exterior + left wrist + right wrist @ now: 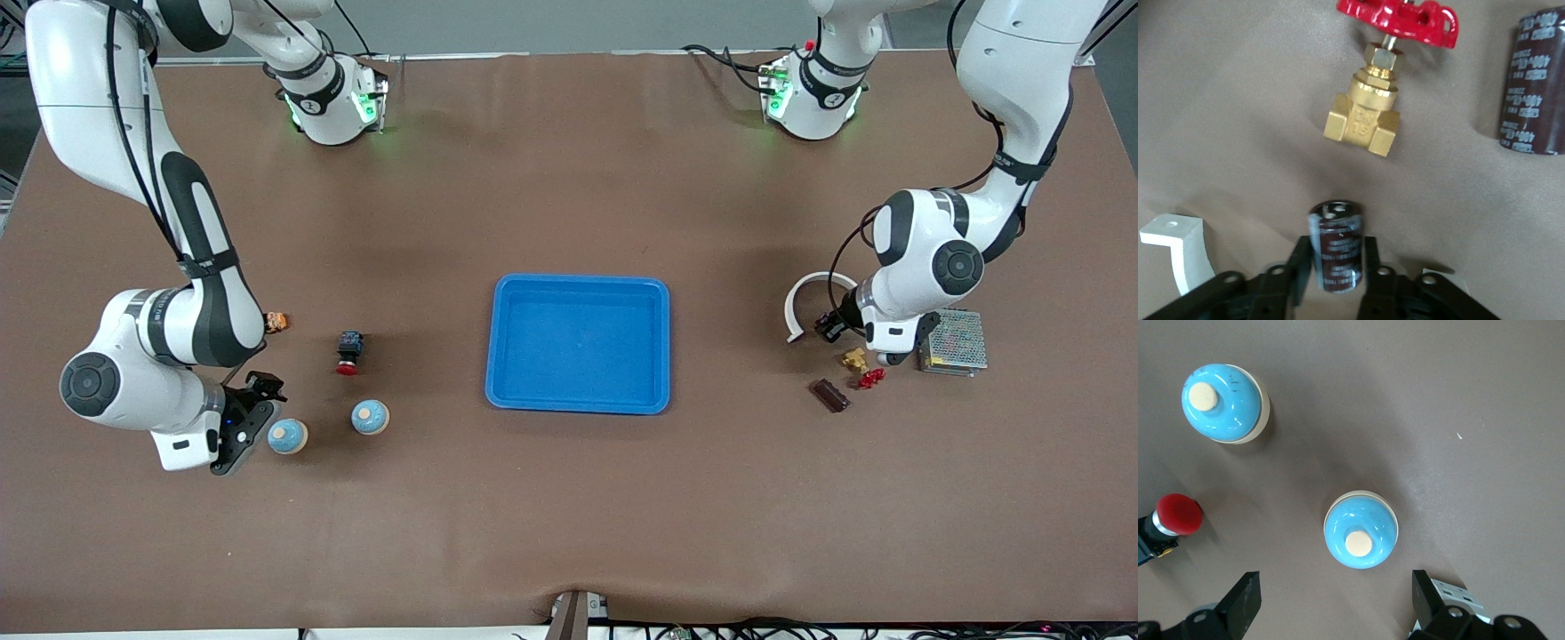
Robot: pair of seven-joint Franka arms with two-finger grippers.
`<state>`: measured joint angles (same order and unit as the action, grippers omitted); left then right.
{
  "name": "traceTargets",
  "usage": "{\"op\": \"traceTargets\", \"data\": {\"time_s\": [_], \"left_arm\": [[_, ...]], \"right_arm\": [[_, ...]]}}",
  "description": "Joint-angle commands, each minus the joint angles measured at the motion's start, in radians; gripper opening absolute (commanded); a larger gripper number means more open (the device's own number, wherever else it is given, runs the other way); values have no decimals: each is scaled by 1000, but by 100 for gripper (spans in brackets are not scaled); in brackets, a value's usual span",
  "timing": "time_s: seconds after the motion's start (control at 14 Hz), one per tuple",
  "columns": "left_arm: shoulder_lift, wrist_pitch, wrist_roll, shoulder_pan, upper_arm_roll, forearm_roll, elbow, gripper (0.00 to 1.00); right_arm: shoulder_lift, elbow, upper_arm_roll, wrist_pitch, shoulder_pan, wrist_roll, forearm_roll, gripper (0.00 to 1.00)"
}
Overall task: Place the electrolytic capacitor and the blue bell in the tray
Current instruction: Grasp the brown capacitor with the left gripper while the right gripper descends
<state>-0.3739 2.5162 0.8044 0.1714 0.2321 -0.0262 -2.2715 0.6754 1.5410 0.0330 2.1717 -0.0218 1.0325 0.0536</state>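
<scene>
My left gripper [1336, 257] is closing on a dark brown electrolytic capacitor [1336, 245], upright between its black fingers; in the front view this gripper [878, 356] is low over the table next to the grey mesh box, and it hides the capacitor. A second capacitor [829, 395] [1535, 83] lies on the table. Two blue bells [287, 436] [370, 417] stand toward the right arm's end. My right gripper [253, 414] [1335, 585] is open beside the one bell [1360, 531], which sits just ahead of its fingertips. The blue tray [578, 342] lies at mid-table with nothing in it.
A brass valve [1365, 120] with a red handwheel [1399, 20], a white curved piece [813, 298] and the mesh box [953, 340] crowd the left gripper. A red-capped push button [348, 352] and a small orange part [277, 322] lie near the bells.
</scene>
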Motion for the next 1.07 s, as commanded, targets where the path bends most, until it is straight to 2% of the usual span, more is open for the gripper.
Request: {"op": "traceTargets", "data": {"time_s": [0.0, 0.14, 0.29, 0.43, 0.79, 1.0], "left_arm": [[-7, 15, 22, 5, 3, -24, 4, 20], [1, 10, 25, 3, 3, -26, 10, 0], [36, -17, 25, -3, 3, -26, 18, 0], [67, -107, 25, -6, 16, -26, 70, 0], [70, -310, 197, -18, 182, -26, 262, 0], [58, -333, 248, -94, 204, -26, 299, 0]], "right_arm": [[1, 37, -9, 60, 3, 20, -9, 100], [1, 65, -9, 100, 0, 27, -8, 100], [18, 68, -9, 123, 8, 64, -6, 100], [24, 68, -10, 137, 9, 78, -5, 100], [47, 53, -12, 138, 9, 110, 9, 100], [56, 48, -13, 151, 6, 113, 9, 100]]}}
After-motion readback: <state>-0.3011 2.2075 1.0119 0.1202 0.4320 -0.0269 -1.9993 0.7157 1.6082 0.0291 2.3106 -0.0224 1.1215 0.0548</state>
